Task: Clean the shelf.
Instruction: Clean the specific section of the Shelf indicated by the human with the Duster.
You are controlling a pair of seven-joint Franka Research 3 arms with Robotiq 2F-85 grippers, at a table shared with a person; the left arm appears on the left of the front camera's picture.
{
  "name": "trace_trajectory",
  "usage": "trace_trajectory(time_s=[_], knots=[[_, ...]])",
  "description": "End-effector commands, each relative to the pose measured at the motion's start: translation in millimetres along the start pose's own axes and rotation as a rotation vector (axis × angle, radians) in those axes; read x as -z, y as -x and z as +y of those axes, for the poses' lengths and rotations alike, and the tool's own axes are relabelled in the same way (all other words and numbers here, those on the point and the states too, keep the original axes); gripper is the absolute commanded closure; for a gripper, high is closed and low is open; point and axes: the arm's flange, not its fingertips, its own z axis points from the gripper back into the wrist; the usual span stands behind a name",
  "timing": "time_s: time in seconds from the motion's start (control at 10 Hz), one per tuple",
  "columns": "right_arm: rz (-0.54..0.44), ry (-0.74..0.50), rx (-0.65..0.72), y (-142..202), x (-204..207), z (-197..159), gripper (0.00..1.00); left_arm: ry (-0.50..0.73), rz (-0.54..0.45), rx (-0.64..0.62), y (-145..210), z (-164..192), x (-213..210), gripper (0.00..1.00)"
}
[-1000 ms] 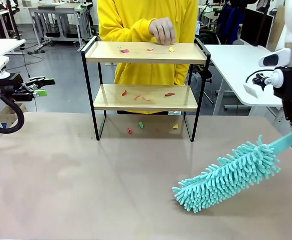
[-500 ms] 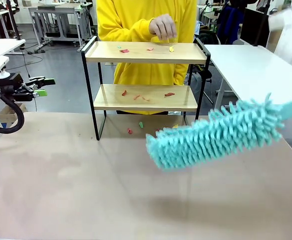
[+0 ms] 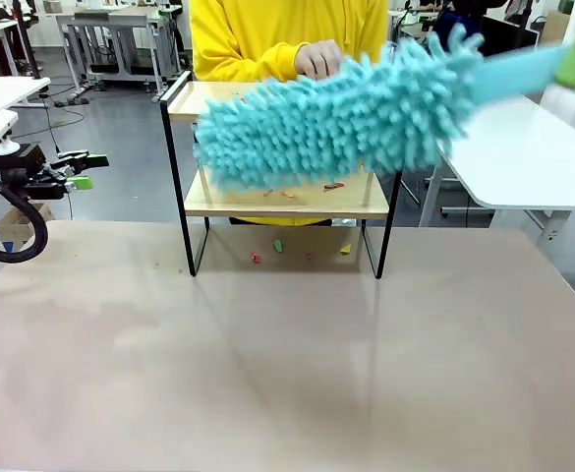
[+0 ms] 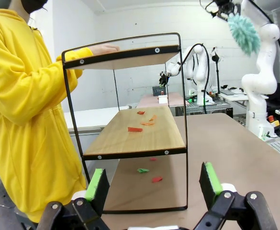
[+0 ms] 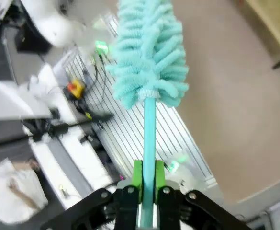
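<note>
My right gripper [image 5: 148, 184] clamps the teal duster [image 3: 326, 123] by its handle, head before the shelf [image 3: 267, 205]; my left gripper [image 4: 153, 184], left of it, gapes empty.

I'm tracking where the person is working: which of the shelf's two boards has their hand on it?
The upper board: the person's hand is on it, while the lower board holds only small red and orange scraps.

My front cam looks across the surface [image 3: 267, 374] at the shelf [image 3: 287, 202], mid-range. Left wrist cam sits low, close to the shelf [image 4: 135, 136] end. Right wrist cam looks down the duster [image 5: 149, 52] from above; the front cam shares the duster [image 3: 336, 113].
</note>
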Motion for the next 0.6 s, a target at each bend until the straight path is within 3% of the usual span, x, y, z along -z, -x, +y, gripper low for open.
trace_trajectory(time_s=[0.0, 0.3, 0.4, 0.5], knots=[[-0.170, -0.002, 0.199, -47.5, -1.2, 10.3, 0.87, -0.001, -0.001, 0.018, -2.9, -0.8, -0.5, 0.00], [-0.269, -0.132, 0.274, -78.0, 12.1, -1.8, 0.87, -0.001, -0.001, 0.018, -2.9, -0.8, -0.5, 0.00], [-0.194, -0.052, 0.244, -69.3, 2.2, 4.0, 0.87, -0.001, -0.001, 0.018, -2.9, -0.8, -0.5, 0.00], [-0.194, -0.052, 0.244, -69.3, 2.2, 4.0, 0.87, -0.001, -0.001, 0.018, -2.9, -0.8, -0.5, 0.00]])
